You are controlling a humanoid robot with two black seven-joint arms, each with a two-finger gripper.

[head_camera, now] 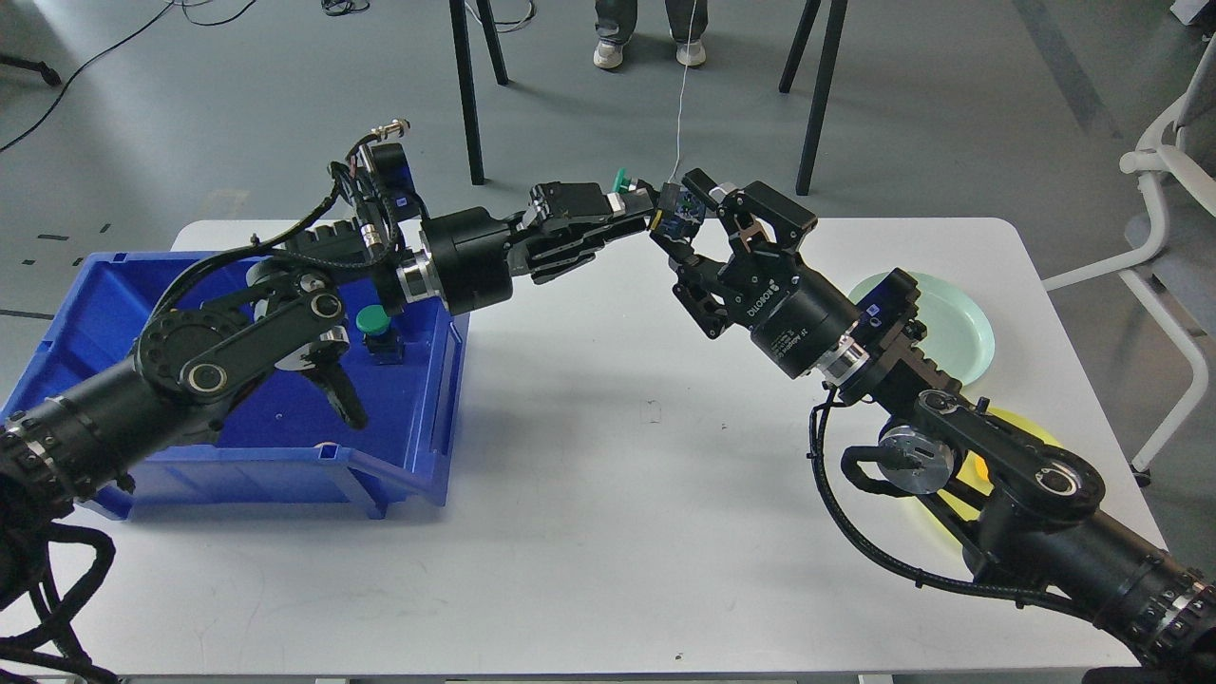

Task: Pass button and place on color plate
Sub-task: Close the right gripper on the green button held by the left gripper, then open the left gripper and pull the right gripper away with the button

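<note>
My left gripper (649,207) is shut on a green-capped button (622,179) and holds it in the air over the table's back edge, its blue and black block (680,213) pointing right. My right gripper (686,213) is open, with one finger above and one below that block, close to it. A pale green plate (955,323) lies at the table's right. A yellow plate (964,480) lies nearer the front, mostly hidden under my right arm. A second green-capped button (376,325) stands in the blue bin (418,446).
The blue bin fills the table's left side, under my left arm. A white chair (1173,190) stands off the right edge. Black stand legs (470,95) and a person's feet (651,52) are behind the table.
</note>
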